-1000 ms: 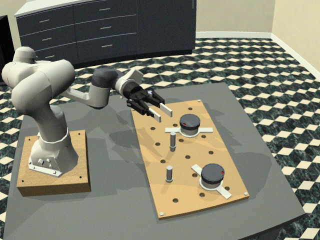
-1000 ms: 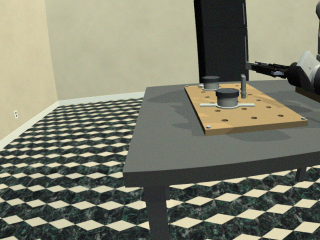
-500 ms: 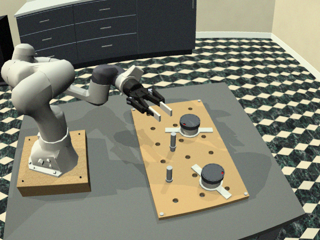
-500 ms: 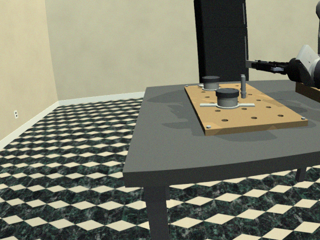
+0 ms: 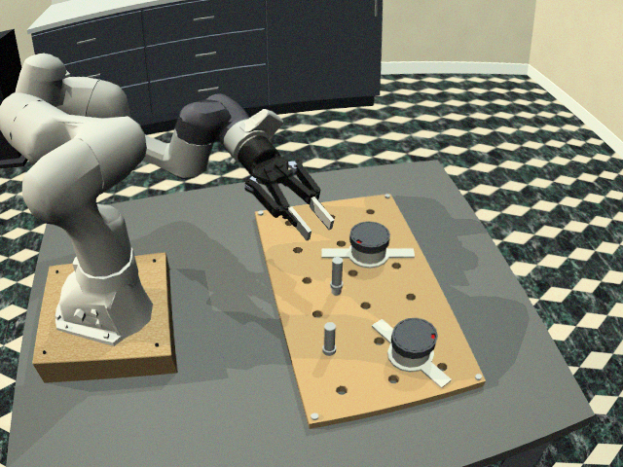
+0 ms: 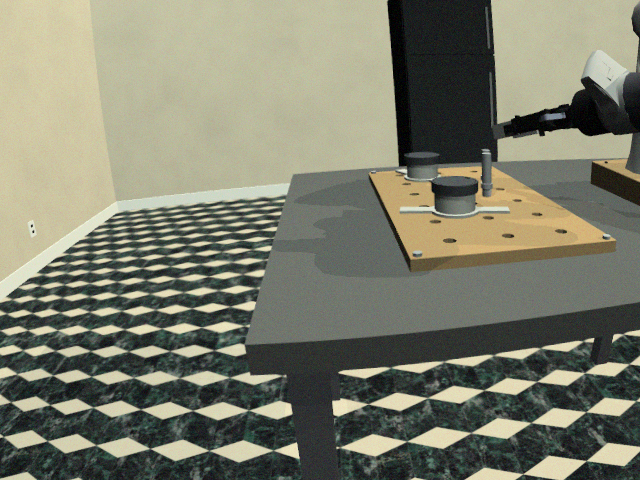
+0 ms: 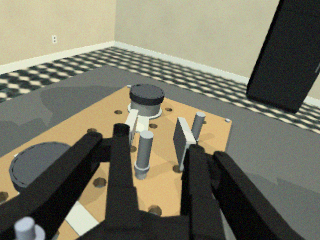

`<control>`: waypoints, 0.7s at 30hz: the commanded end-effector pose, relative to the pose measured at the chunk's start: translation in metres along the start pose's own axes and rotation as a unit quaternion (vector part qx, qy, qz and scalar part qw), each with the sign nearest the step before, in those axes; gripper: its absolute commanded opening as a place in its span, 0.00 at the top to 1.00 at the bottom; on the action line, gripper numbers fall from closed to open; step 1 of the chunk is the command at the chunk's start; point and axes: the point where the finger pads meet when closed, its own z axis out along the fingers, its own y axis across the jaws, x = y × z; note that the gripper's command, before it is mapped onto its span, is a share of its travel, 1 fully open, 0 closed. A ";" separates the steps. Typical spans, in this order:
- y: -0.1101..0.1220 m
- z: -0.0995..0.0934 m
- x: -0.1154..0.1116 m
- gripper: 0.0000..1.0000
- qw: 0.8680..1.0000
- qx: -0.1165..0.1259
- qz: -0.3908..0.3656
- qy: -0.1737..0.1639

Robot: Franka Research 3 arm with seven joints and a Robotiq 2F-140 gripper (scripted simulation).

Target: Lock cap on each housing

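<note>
Nearest the top view: capped housing (image 5: 412, 357) (image 6: 422, 172) (image 7: 145, 108), upright on the pegboard (image 5: 351, 321) (image 6: 496, 237) (image 7: 165, 200), bench (image 5: 211, 412) (image 6: 330, 304) (image 7: 260, 170) below. Tool (image 5: 321, 229) (image 6: 498, 131) (image 7: 156, 124) partly spread, pinching nothing, raised over the board's far edge. Second housing (image 5: 368, 255) (image 6: 454, 204), also upright, is much the closer one; its cap (image 5: 369, 234) (image 6: 454, 185) (image 7: 40, 165) lies beyond the fingertips and lower, off to the left in the wrist view. Fingers slant shallowly; likely need: swing across, point down, open wider before any clockwise turn.

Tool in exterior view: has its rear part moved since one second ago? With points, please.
Yes. Against the table (image 5: 211, 412) (image 6: 336, 310) (image 7: 267, 197), the rear part of the tool (image 5: 320, 232) (image 6: 497, 131) (image 7: 157, 131) is higher, so the tool slopes down towards its fingertips.
</note>
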 end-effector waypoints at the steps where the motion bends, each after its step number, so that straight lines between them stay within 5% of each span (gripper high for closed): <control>1: -0.005 -0.001 -0.003 0.64 1.000 0.009 -0.015 -0.011; 13: -0.012 -0.005 0.006 0.64 0.997 0.013 -0.008 -0.071; 21: -0.007 -0.002 0.000 0.64 0.987 0.008 -0.014 -0.160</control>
